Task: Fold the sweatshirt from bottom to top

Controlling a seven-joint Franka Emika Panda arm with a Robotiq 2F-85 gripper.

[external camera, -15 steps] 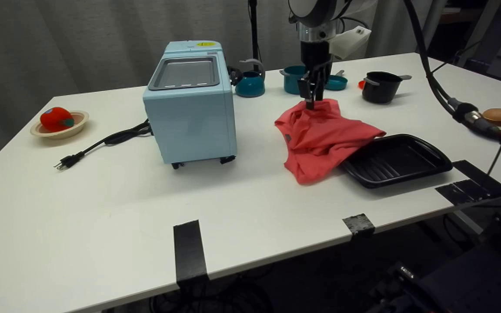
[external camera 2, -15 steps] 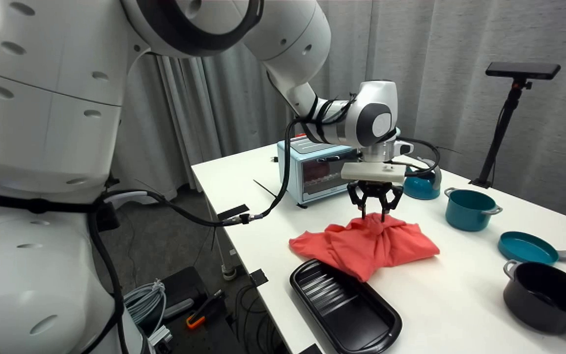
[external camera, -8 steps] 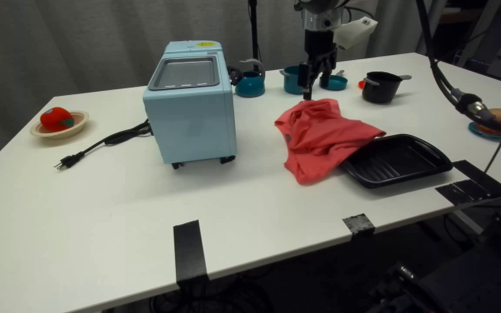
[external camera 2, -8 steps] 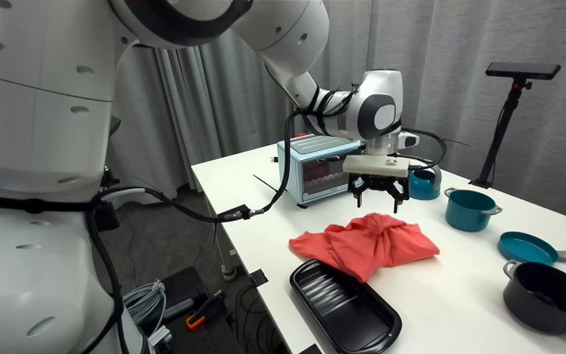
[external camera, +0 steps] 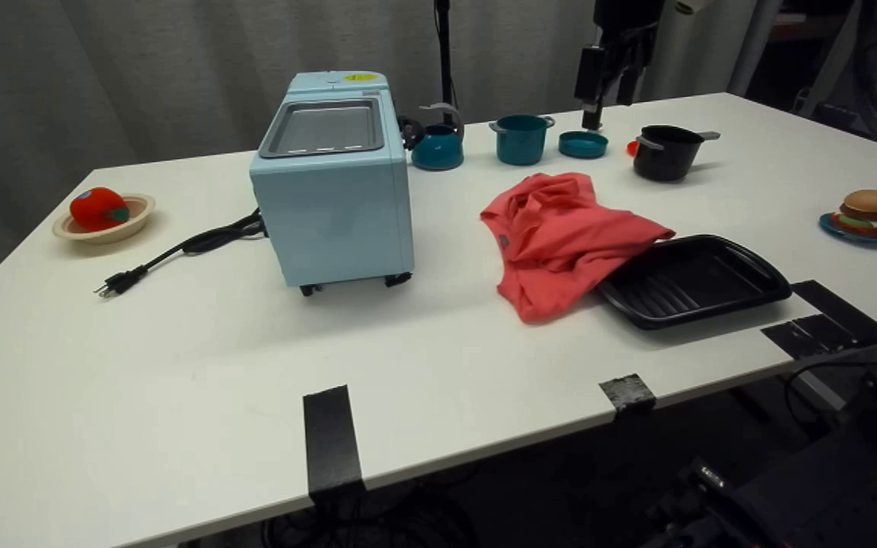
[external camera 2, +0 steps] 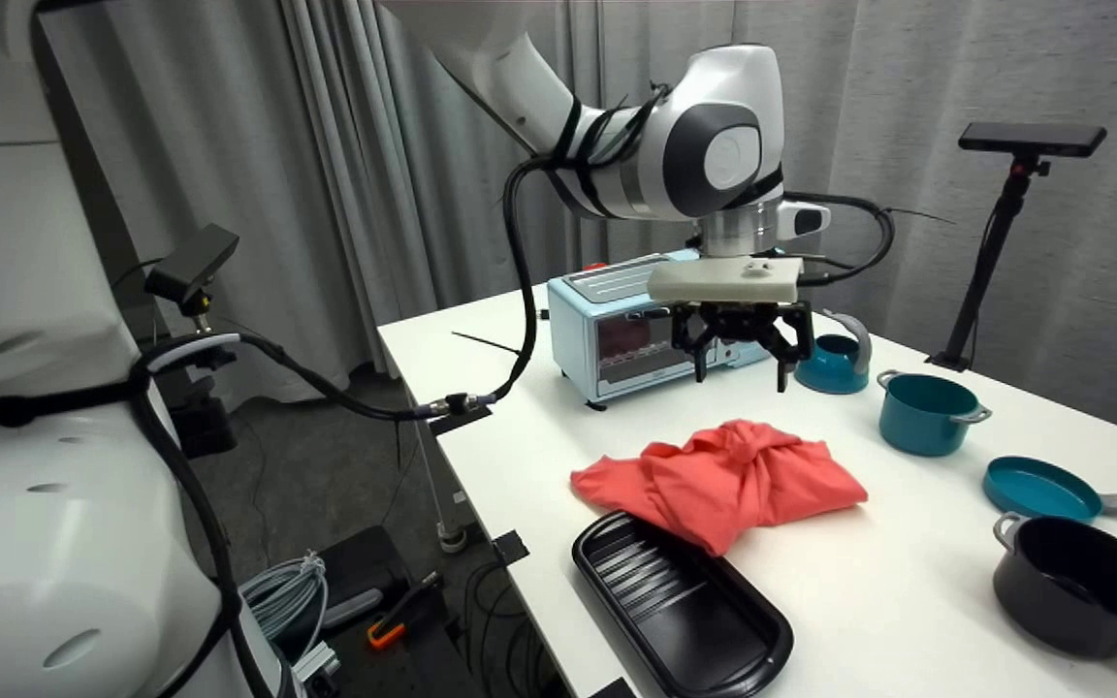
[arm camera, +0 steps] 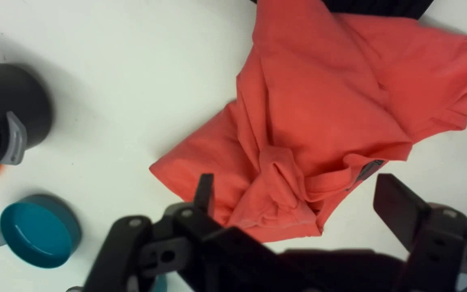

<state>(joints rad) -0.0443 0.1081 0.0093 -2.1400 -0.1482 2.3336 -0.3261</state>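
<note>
I have the white, rounded robot arm (external camera 2: 529, 97) stretched out over the smooth white table (external camera: 218, 396), its wrist turned downward. The black two-fingered gripper (external camera 2: 741, 376) hangs in the air above the table, apart from the coral-red fabric sweatshirt (external camera 2: 733, 485), its fingers spread wide. On the table I see the boxy pale-blue toaster oven (external camera: 339, 205) with a windowed front, the round teal pot (external camera 2: 917, 431) with grey handles, and the shiny black rectangular pan (external camera 2: 704, 620), ribbed at one end and smooth at the other. The sweatshirt lies on the table between the oven and the black pan, one side draped over that pan's rim. In my wrist view it is a rumpled, matte bundle: long creases run toward a raised, twisted knob of fabric, pointed corners stick out, and a small dark patch with lettering I can't read sits along one edge.
</note>
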